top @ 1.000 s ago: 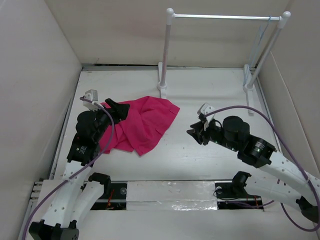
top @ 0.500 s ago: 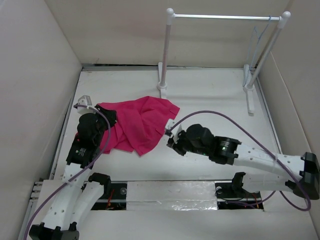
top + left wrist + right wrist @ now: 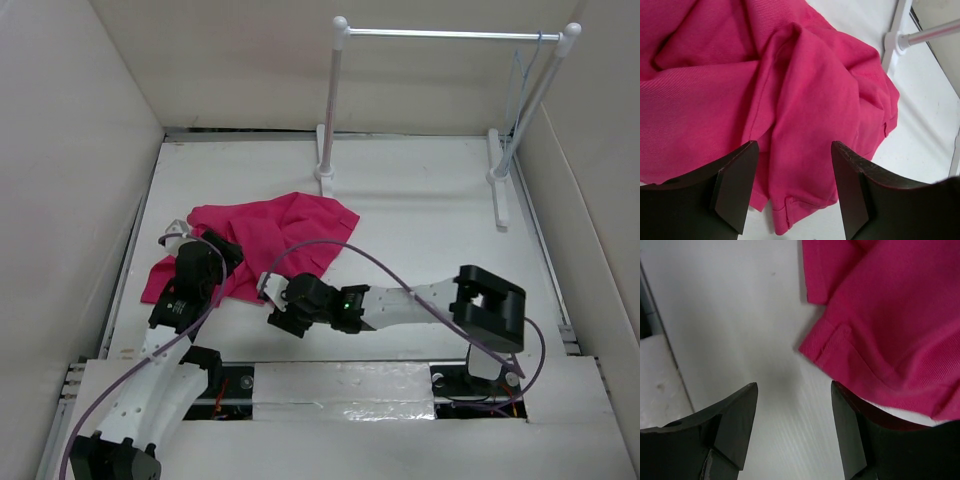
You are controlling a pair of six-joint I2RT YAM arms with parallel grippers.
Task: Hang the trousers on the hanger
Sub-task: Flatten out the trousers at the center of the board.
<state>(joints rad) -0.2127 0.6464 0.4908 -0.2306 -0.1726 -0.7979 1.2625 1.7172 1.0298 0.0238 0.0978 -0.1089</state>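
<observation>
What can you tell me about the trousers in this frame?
The trousers are bright magenta-pink, woven-looking fabric, crumpled in a folded heap on the white table, on the left arm's side. Stitched hems and seams show in the wrist views; no button shows. The left gripper stands open just above the folds. The right gripper is open over bare table beside a hem corner. Neither holds the fabric.

White table (image 3: 420,225): crumpled pink trousers (image 3: 280,235) lying left of centre; rack (image 3: 331,100) standing at far edge.
</observation>
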